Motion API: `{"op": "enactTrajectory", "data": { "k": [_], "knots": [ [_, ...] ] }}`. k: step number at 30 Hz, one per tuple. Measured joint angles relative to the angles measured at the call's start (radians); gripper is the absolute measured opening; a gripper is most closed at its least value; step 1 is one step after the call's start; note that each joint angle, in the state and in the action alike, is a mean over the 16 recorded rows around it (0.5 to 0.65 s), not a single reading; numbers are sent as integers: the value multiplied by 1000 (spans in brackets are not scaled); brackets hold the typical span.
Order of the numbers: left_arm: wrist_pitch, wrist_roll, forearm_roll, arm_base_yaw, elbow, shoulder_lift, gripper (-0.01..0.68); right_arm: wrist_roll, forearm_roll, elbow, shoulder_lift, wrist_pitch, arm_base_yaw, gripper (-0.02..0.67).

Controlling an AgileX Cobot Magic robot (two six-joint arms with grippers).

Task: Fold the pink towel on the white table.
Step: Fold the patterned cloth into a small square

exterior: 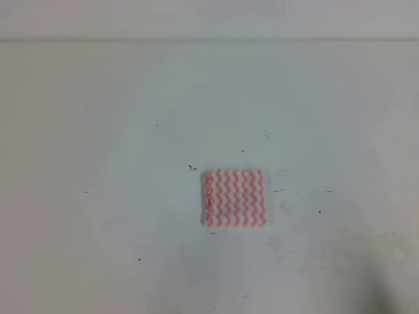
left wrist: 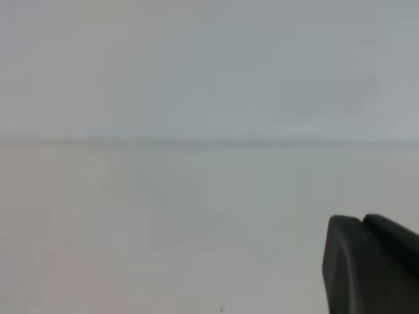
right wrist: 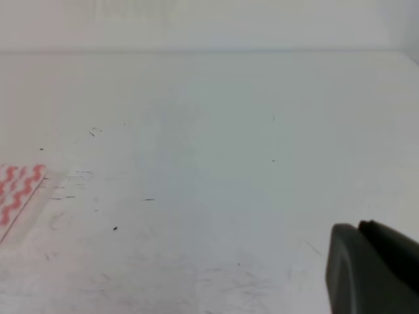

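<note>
While the pink towel [exterior: 234,198] lies folded into a small, nearly square packet on the white table [exterior: 118,196], no arm reaches into the exterior high view. The packet sits a little right of the middle and slightly toward the near edge, flat on the tabletop, with its pink-and-white wavy stripes facing up. Its left edge looks a bit thicker and darker pink, as layers lie one over another there. Around it some tiny dark specks and short scuff marks are scattered on the white surface, one speck cluster [exterior: 192,168] just beyond its far-left corner.

From the right wrist view only a corner of the towel [right wrist: 16,190] appears at the left border, well apart from the right gripper [right wrist: 373,268], of which a dark finger part shows in the lower right corner above the table. Whether its jaws are spread or pressed together I cannot tell.

From the left wrist view the left gripper [left wrist: 370,265] shows the same way, one dark piece in the lower right corner over bare white table [left wrist: 163,216]; its jaw state I also cannot tell. Neither gripper touches the towel.
</note>
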State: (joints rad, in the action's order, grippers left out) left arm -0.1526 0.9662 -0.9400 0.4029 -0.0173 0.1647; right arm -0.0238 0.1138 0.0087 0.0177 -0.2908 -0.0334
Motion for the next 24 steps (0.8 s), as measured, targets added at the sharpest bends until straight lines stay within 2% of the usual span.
{"op": "enactTrajectory", "data": {
  "k": [6, 11, 15, 24],
  "knots": [
    [170, -478, 499, -138, 3, -71, -4, -1, 0, -2, 0, 0, 0, -18],
    [306, -703, 700, -238, 3, -141, -4, -2, 0, -2, 2, 1, 0, -18],
    [380, -781, 775, -279, 0, -174, -4, -2, 0, -2, 2, 1, 0, -18],
    [453, -802, 825, -287, -1, -190, -4, -2, 0, -2, 1, 2, 0, -18]
  ]
}}
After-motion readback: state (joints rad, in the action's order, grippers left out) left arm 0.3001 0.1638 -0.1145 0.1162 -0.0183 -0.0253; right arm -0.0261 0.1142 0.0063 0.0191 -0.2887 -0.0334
